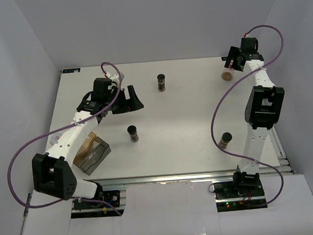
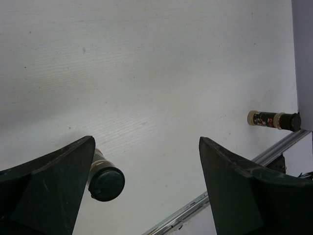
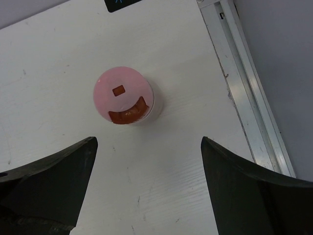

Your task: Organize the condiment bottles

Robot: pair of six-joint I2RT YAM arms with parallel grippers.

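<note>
Pink-capped jar (image 3: 124, 95) just beyond right pincer (image 3: 147, 156), spread wide, seemingly untouched

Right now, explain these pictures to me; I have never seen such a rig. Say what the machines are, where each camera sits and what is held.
These are two robot arms, a left arm and a right arm, bolted at the near edge of a white table. The wide picture looks down from above and behind them. The other two come from a camera on each wrist, so the dark wedges at the bottom are that arm's own fingers. The left fingers are open and empty; beyond them stand a dark-capped jar and a farther jar near the table's edge. The right fingers are open too, with a pink-capped jar just ahead. A fourth jar stands far middle, and a grey box sits near left. Nothing is held.
</note>
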